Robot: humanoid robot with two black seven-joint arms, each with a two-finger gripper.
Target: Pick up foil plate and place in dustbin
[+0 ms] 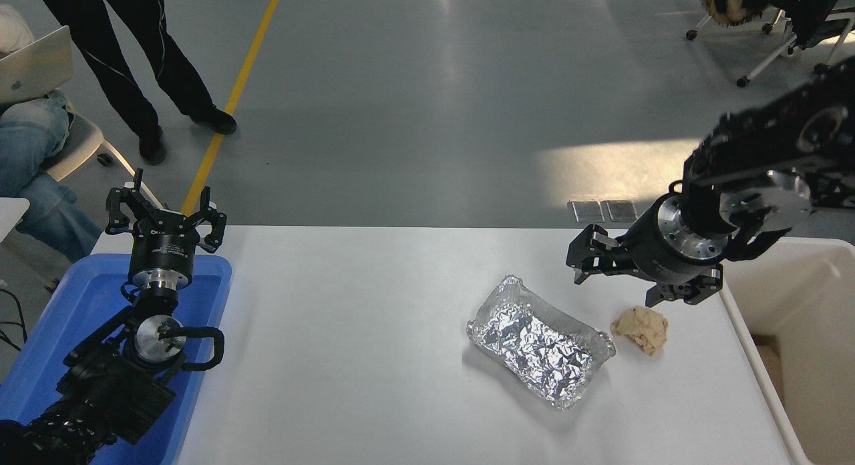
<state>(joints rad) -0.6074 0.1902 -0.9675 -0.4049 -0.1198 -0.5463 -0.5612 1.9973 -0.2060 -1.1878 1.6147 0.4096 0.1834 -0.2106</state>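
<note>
The foil plate (540, 341), a shiny crinkled silver tray, lies flat on the white table (347, 345) right of the middle. The cream-white dustbin (798, 298) stands at the table's right edge, partly cut off by the picture. My right gripper (618, 278) is open and empty. It hangs well above the table, beyond the plate's far right corner and left of the dustbin, apart from both. My left gripper (163, 218) is open and parked at the lower left.
A small tan crumpled paper ball (641, 329) lies just right of the plate, below my right gripper. A blue plastic tray (73, 304) sits under the left arm. A person's legs (133, 57) stand at the far left; another person sits beside them.
</note>
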